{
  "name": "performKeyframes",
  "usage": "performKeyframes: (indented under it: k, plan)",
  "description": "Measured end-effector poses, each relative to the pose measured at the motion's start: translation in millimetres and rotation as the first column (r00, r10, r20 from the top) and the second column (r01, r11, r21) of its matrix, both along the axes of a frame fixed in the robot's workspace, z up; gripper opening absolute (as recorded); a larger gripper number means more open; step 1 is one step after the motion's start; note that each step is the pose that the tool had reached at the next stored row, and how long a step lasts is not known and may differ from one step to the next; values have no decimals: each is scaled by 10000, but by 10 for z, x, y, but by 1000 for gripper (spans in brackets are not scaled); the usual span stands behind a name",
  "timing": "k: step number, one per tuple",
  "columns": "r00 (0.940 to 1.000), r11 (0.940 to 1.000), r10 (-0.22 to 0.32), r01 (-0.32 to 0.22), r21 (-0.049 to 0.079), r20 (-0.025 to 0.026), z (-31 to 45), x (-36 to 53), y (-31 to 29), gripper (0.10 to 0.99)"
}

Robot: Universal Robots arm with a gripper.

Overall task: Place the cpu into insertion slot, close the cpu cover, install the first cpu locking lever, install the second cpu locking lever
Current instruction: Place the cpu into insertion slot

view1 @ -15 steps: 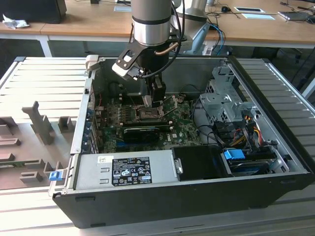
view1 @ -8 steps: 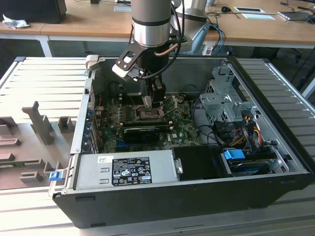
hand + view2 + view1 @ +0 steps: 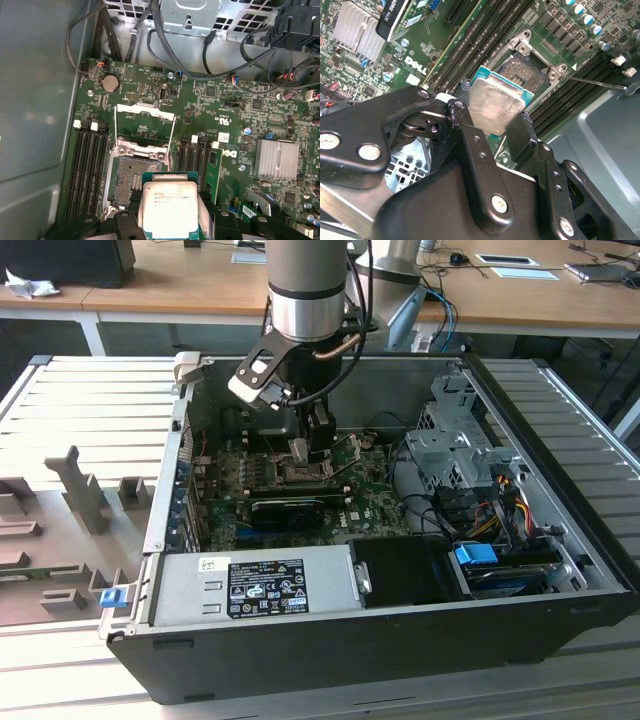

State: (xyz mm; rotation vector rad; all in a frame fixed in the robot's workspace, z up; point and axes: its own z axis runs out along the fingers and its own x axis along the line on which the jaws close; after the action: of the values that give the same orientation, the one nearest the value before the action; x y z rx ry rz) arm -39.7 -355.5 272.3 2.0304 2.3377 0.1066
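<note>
My gripper hangs inside the open computer case, shut on the cpu. In both wrist views the cpu is a silvery square chip on a green base, clamped by its edges between the black fingers. It hovers a little above the motherboard, partly overlapping one edge of the bare insertion slot. The cpu cover, a thin metal frame, stands swung open on the slot's far side. A thin wire locking lever sticks out beside the slot.
Black memory slots flank the socket on both sides. A finned heatsink and loose cables lie nearby. The drive cage and the labelled power supply box crowd the case, whose wall is close to the socket.
</note>
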Motion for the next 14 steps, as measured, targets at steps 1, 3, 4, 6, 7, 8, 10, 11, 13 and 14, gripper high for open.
performKeyframes:
  k: [1,3,4,6,7,8,10,11,13,14]
  plan:
    - [10000,10000,0,0,1,-1,-9,0,0,529]
    - [10000,10000,-3,3,5,0,-32,-1,0,529]
    - [10000,10000,-4,4,9,0,-38,-1,0,529]
    - [10000,10000,-12,12,10,0,-64,-1,0,529]
    - [10000,10000,-20,20,10,-1,-77,-1,0,529]
    - [10000,10000,-31,31,8,-1,-82,-1,0,529]
    - [10000,10000,-68,68,8,-1,-86,-1,0,529]
    - [10000,10000,-71,71,11,0,-91,-2,0,529]
    - [10000,10000,-90,90,20,1,-105,-9,0,529]
    - [9998,9998,-214,214,23,-1,-135,-20,1,529]
